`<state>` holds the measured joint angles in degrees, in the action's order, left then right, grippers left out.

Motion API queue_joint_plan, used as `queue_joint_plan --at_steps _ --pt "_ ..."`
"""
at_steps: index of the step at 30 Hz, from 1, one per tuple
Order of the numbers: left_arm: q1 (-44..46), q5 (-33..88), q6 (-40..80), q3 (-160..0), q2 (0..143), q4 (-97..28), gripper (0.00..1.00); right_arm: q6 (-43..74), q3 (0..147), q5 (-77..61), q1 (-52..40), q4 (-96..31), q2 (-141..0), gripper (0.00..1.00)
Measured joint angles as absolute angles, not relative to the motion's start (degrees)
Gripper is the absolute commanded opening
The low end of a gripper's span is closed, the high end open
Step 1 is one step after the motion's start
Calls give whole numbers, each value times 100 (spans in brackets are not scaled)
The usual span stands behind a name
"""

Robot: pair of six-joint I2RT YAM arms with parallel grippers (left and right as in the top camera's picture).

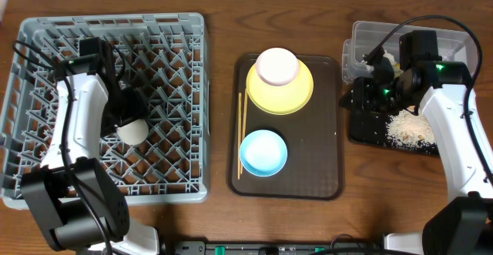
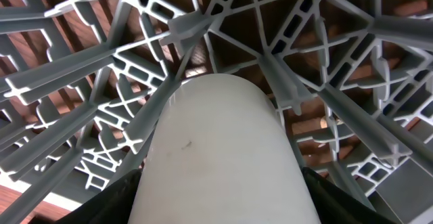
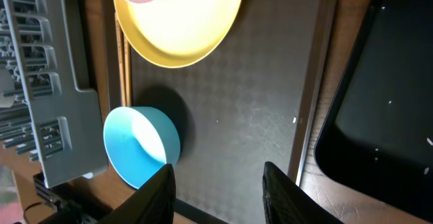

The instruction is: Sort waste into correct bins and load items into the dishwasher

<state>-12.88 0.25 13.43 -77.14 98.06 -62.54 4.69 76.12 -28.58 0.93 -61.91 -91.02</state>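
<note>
White cup [image 2: 223, 143] lies among the pegs of the grey dish rack [image 1: 177, 93], the left hand [image 2: 223, 207] clamped on it. Across the surface, rice scraps [image 1: 407, 128] litter the black tray [image 1: 362, 132]; the right hand [image 3: 220, 190] hangs at its edge, fingers apart.

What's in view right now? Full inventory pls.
dish rack: 1, grey, table left
cup: 1, white, over the dish rack, gripped
serving tray: 1, brown, centre
plate: 1, yellow, serving tray's far end
pinkish-white bowl: 1, on the plate
blue bowl: 1, light blue, serving tray's near end
chopsticks: pair, wood, serving tray's left edge
tub: 1, clear, far right
black tray: 1, beside the tub
rice scraps: scattered, whitish, on black tray
left gripper: shut on cup
right gripper: open, empty
</note>
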Motion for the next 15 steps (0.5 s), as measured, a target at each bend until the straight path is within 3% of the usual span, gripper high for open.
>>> queue_joint_plan --at_steps 4,15 --pt "-1288 21 1345 -7714 9806 -6281 57 469 7612 -2858 93 -6191 -9102 42" --pt "-1288 19 1313 -7714 9765 -6283 80 425 7612 -2847 93 -6320 -9102 50"
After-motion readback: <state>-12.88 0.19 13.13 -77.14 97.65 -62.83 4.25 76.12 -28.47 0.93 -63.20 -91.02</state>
